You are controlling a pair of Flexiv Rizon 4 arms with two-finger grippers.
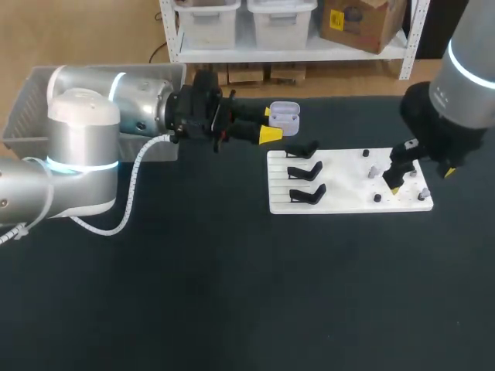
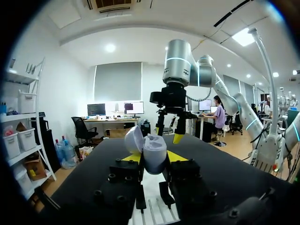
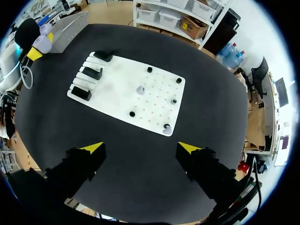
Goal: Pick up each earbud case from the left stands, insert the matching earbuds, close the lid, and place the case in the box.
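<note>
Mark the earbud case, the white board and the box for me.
earbud case [image 1: 285, 114]: head view, on its body.
white board [image 1: 340, 189]: head view, bare middle.
box [image 1: 31, 97]: head view, left wall.

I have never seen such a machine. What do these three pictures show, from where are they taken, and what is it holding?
This is a robot: a left arm and a right arm at a black table. One picture looks down from above. The other two come from a camera on each arm's wrist. The left gripper is shut on an earbud case with its lid open. The right gripper is open, above a white board. The board carries three black stands and a few small earbuds. A grey box stands at the far left.
</note>
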